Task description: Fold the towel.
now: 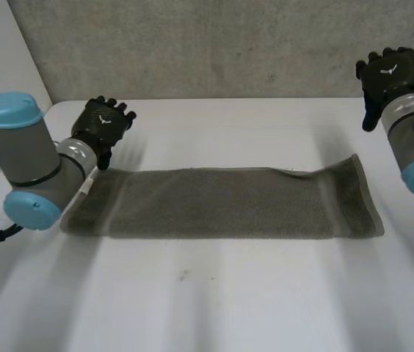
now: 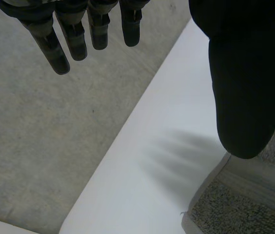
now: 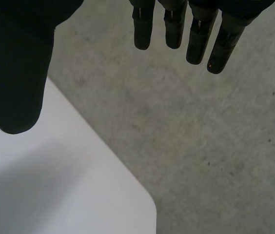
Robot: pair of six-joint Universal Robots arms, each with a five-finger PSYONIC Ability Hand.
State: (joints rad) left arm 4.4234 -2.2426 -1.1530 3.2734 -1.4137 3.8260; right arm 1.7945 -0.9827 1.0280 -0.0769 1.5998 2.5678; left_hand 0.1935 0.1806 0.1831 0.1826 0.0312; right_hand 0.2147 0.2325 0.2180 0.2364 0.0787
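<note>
Table (image 1: 207, 308): white, with a grey wall (image 1: 229, 44) behind.
Towel (image 1: 222, 204): strip across the table, its back right corner raised.
Left hand (image 1: 103, 126): fingers straight, empty, by the towel's left end.
Right hand (image 1: 389, 73): fingers straight, empty, raised past the right end.

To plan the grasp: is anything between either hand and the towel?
Nothing visible. The towel lies mostly flat on the table, its back right corner raised; the left hand hangs open beside its left end, the right hand open, apart from its right end.

A: Item, lighting?
B: Soft, even light is falling from above; the table (image 1: 266, 132) is showing bright white.
A: Shadows?
B: The towel (image 1: 222, 202) is casting a thin, soft one along its near edge.
</note>
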